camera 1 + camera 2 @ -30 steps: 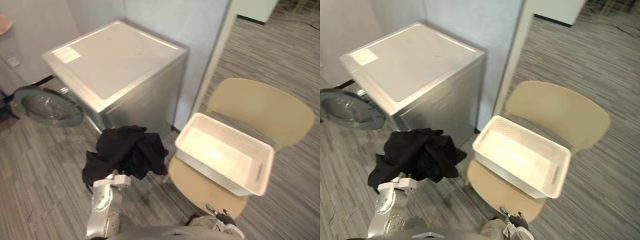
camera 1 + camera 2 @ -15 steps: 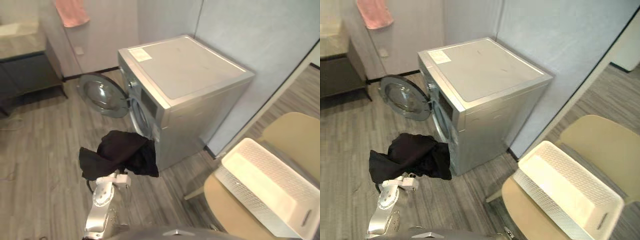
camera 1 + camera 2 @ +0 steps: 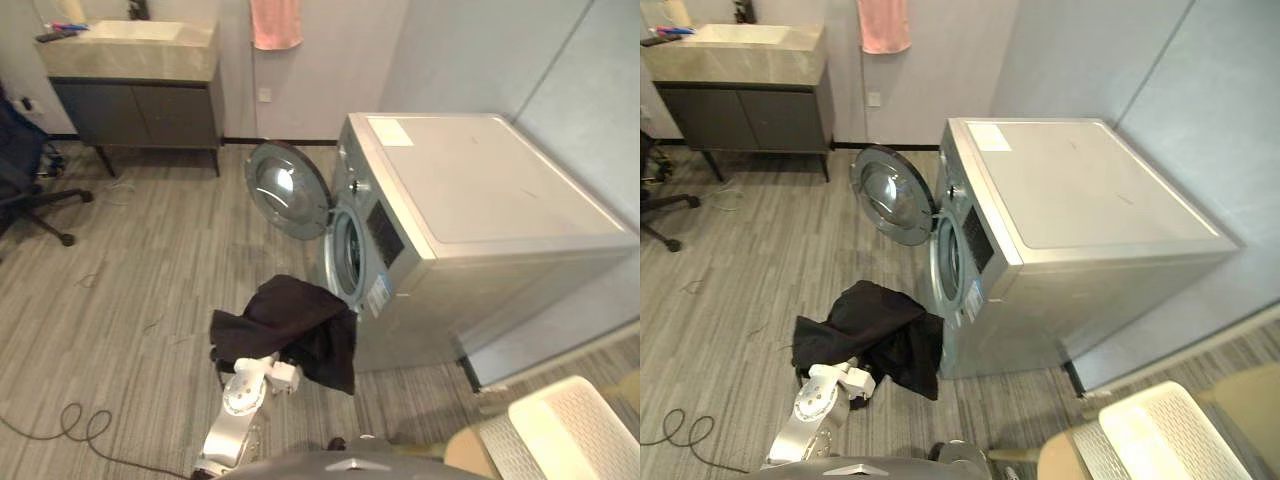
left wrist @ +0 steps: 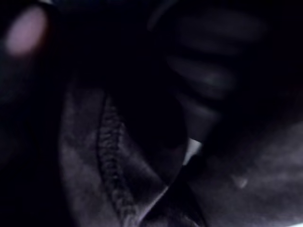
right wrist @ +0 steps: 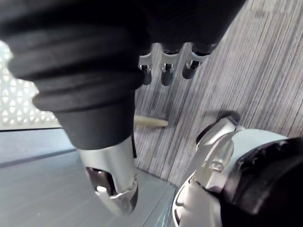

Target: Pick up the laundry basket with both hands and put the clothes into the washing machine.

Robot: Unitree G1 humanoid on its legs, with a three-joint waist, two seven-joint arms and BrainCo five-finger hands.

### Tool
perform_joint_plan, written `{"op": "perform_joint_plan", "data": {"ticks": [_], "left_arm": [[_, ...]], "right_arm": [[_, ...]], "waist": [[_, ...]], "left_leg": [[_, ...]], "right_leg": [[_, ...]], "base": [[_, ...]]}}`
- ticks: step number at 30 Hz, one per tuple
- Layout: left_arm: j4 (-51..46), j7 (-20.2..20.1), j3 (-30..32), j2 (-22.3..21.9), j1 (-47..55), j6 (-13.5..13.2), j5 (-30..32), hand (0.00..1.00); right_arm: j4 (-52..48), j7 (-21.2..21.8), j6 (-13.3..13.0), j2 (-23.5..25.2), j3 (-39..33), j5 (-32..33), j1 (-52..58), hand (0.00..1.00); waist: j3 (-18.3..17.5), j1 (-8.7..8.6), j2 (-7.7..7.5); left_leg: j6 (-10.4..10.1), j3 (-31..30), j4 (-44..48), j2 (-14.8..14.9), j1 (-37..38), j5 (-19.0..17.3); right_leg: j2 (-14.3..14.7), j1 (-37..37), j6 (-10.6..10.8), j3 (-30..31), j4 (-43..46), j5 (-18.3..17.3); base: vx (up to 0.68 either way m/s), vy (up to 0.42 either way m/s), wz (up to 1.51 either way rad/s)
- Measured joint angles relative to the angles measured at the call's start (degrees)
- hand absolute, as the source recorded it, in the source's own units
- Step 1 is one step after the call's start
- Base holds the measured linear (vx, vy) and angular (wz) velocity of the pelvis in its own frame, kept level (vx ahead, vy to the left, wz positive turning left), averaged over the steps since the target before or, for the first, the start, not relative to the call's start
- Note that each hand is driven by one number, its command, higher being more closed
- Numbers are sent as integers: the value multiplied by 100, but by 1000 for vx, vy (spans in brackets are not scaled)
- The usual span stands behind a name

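Black crumpled clothes (image 3: 295, 322) drape over my left hand (image 4: 203, 90); fingers buried, grip can't tell. Bundle hangs near the boxy silver washing machine (image 3: 480, 210), its round glass door (image 3: 288, 190) open. Right hand (image 5: 164, 74) slack, empty. White perforated basket (image 3: 565, 435) well apart.

- Left arm (image 3: 232, 425): silver-grey rounded metal segments, white block at the wrist.
- Right hand (image 5: 164, 71): dark ribbed cover, silver dark-tipped fingers (image 5: 191, 68), silver thumb (image 5: 111, 182).
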Motion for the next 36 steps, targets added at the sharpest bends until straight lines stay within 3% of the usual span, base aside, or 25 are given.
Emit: {"op": "perform_joint_plan", "data": {"ticks": [4, 5, 6, 7, 8, 9, 10, 11, 12, 13, 15, 17, 18, 20, 21, 22, 23, 24, 25, 27, 29, 31, 32, 34, 36], "left_arm": [[-47, -29, -115, -15, -195, -5, -4, 100], [-78, -59, -164, -24, -188, -3, -9, 100], [-92, -85, -167, -6, -182, 5, -12, 100], [-137, -96, -141, 0, -149, 16, -15, 100], [-217, -97, -58, -6, -141, 23, -22, 100], [-281, -98, -12, -4, -121, 22, -24, 100], [-426, -86, 213, -8, -23, 14, -23, 100], [-454, -71, 331, -13, 8, -5, -23, 100], [-448, -33, 450, -23, -27, -15, -27, 100], [-462, 8, 502, -37, -28, -15, -37, 100], [-439, 54, 547, -35, 67, -13, -66, 100], [-428, 72, 642, -9, 193, -18, -133, 100], [-384, 77, 656, -21, 208, -22, -137, 100], [-270, 98, 652, -80, 231, -36, -191, 100], [-134, 158, 656, -203, 337, -46, -251, 100], [64, 207, 775, -57, 398, -9, -308, 100], [103, 253, 833, 12, 431, 24, -354, 100], [89, 280, 823, 141, 465, 39, -360, 100], [14, 275, 757, 250, 461, 39, -359, 100], [-171, 229, 640, 360, 437, 33, -356, 100], [-290, 180, 606, 414, 389, -13, -345, 100], [-299, 194, 626, 410, 336, -25, -340, 100], [-298, 240, 628, 367, 347, -28, -338, 100], [-296, 291, 654, 316, 359, -56, -337, 100], [-288, 297, 679, 296, 347, -64, -337, 100]], "right_arm": [[-72, 27, 69, -3, 9, 27, 142, 0], [-227, 14, 42, -43, 4, 63, 201, 0], [-276, -22, 15, -51, 7, 66, 201, 0], [-316, -50, 3, -60, 23, 66, 188, 0], [-451, -59, -5, -73, 76, 74, 184, 0], [-519, -61, -25, -78, 96, 76, 173, 0], [-655, -89, -38, -79, 203, 144, 85, 0], [-732, -94, -56, -60, 318, 198, 41, 0], [-832, -99, -106, -91, 472, 205, -103, 0], [-952, -127, -155, -114, 620, 207, -210, 0], [-1092, -201, -165, -117, 1054, 195, -421, 0], [-1116, -203, -180, -55, 1433, 180, -745, 0], [-1094, -207, -194, -36, 1533, 164, -874, 0], [-1051, -215, -219, -60, 1528, -21, -893, 0], [-850, -216, -233, -146, 1515, -62, -863, 0], [-549, -252, -176, -91, 1565, -63, -820, 0], [-465, -256, -138, -88, 1524, -81, -795, 0], [-458, -243, -140, -43, 1482, -134, -640, 0], [-455, -209, -144, -42, 1349, -175, -487, 0], [-438, -185, -139, -46, 1205, -219, -381, 0], [-461, -118, -88, -48, 1073, -240, -319, 0], [-444, -53, -55, -44, 888, -268, -299, 0], [-431, -52, -44, -65, 843, -268, -267, 0], [-436, -40, -44, -139, 836, -283, -204, 0], [-422, -38, -36, -122, 831, -307, -159, 0]], "waist": [[-300, -137, 133], [-280, -136, 241], [-284, -138, 357], [-267, -138, 360], [-217, -133, 442], [-182, -97, 504], [-185, 25, 472], [-157, 76, 418], [-176, 182, 389], [-109, 196, 451], [-98, 318, 371], [-51, 458, 207], [-52, 458, 191], [-68, 479, 211], [-179, 496, 281], [-235, 395, 43], [-276, 354, -37], [-336, 347, -154], [-344, 337, -205], [-354, 322, -163], [-359, 307, -99], [-357, 297, -95], [-337, 261, -37], [-377, 261, 51], [-383, 226, 44]], "left_leg": [[-99, -309, 334, 147, -115, -324], [-169, -278, 1249, 300, -406, -571], [-304, -285, 1958, 372, -632, -539], [-744, -300, 2798, 439, -875, -311], [-862, -261, 3644, 571, -1133, 177], [-881, -182, 4007, 633, -1222, 529], [-820, 129, 4616, 814, -1307, 1599], [-743, 262, 4839, 863, -1411, 2175], [-709, 362, 5322, 934, -1685, 2093], [-458, 453, 5510, 979, -1912, 1497], [54, 645, 5113, 972, -2226, 695], [115, 300, 3549, 925, -2344, 299], [129, -381, 2233, 801, -2318, 318], [114, -1315, 983, 664, -2062, 442], [-850, -1728, 941, 446, -1929, 586], [-832, -1329, 1562, 221, -2037, 174], [-811, -1220, 1729, 203, -2065, 68], [-763, -1027, 1916, 204, -2036, -96], [-611, -796, 1959, 192, -1934, -201], [-411, -378, 1821, 195, -1692, -266], [-233, 100, 1475, 239, -1330, -204], [-95, 546, 1082, 247, -910, -116], [-81, 851, 892, 273, -652, -107], [-100, 1342, 567, 419, -355, -74], [-185, 1679, 327, 532, -171, 3]], "right_leg": [[160, 166, -61, -351, -43, -451], [322, 297, -114, -422, -63, -541], [414, 460, -123, -412, -20, -647], [479, 678, -130, -372, 9, -727], [575, 874, -142, -251, 6, -736], [615, 962, -147, -148, -4, -739], [718, 1204, -202, 265, -203, -734], [734, 1339, -230, 477, -418, -721], [738, 1549, -201, 797, -714, -699], [722, 1600, -178, 1049, -791, -685], [495, 1588, -156, 1693, -905, -687], [160, 1590, -143, 2406, -1119, -754], [0, 1551, -12, 2709, -1186, -833], [-189, 1559, 318, 3082, -1163, -1019], [-408, 1606, 495, 3394, -1129, -1183], [-735, 1561, 494, 3756, -1024, -986], [-750, 1504, 493, 3896, -929, -729], [-787, 1358, 652, 4059, -772, -142], [-844, 1192, 788, 4079, -675, 457], [-917, 840, 690, 4093, -455, 1373], [-912, 313, 504, 3956, 206, 1785], [-786, -213, 384, 3151, 1168, 1353], [-862, -355, 192, 2352, 1465, 990], [-849, -388, 100, 1411, 1361, 606], [-801, -381, 168, 1007, 1049, 477]], "base": [[253, -96, 44], [333, -45, -2], [421, -58, -11], [407, -34, -23], [290, -16, -36], [257, 0, -96], [207, 9, -117], [337, 24, -161], [274, 60, -130], [328, 141, -134], [286, 258, -136], [314, 400, -170], [319, 506, -136], [330, 628, -113], [443, 819, -126], [309, 556, -102], [382, 605, -73], [350, 504, -62], [455, 688, -64], [226, 408, -75], [139, 341, -103], [101, 232, -108], [46, 138, -103], [15, 48, -128], [48, -61, -120]]}}
